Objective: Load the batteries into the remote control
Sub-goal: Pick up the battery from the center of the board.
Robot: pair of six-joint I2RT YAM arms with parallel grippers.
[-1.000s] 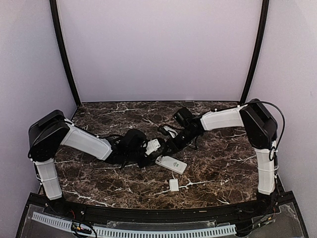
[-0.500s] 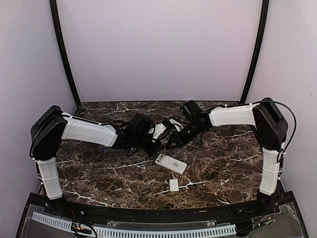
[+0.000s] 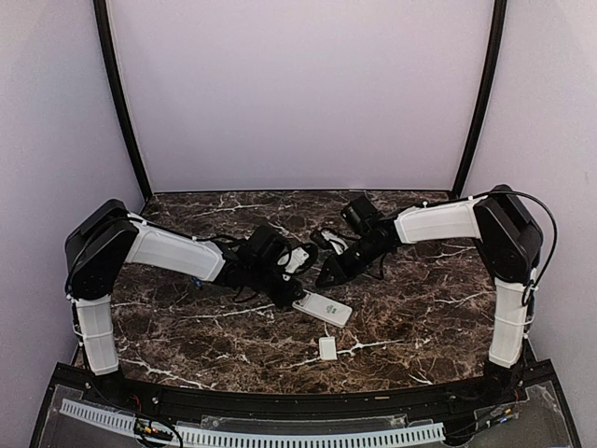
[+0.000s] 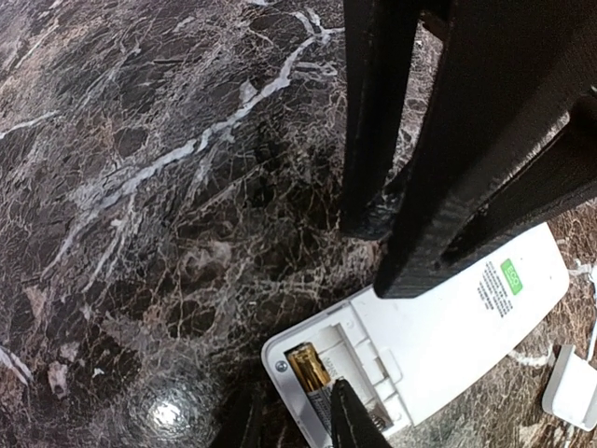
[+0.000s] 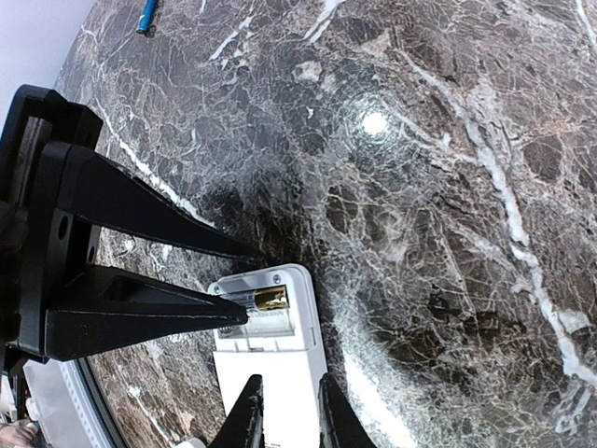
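Left gripper (image 4: 300, 425), parted and empty, rests one tip on the battery (image 4: 306, 366) lying in the remote control's (image 4: 457, 317) open end bay. Pushing off-centre, I risk popping it out or skidding the remote from under my narrowly parted right gripper (image 5: 289, 415).

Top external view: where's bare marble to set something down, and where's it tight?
Free: front-left marble between the left arm's base and the remote control; front-right between the cover and the right arm's base. Crowded: centre, left gripper and right gripper at the remote.
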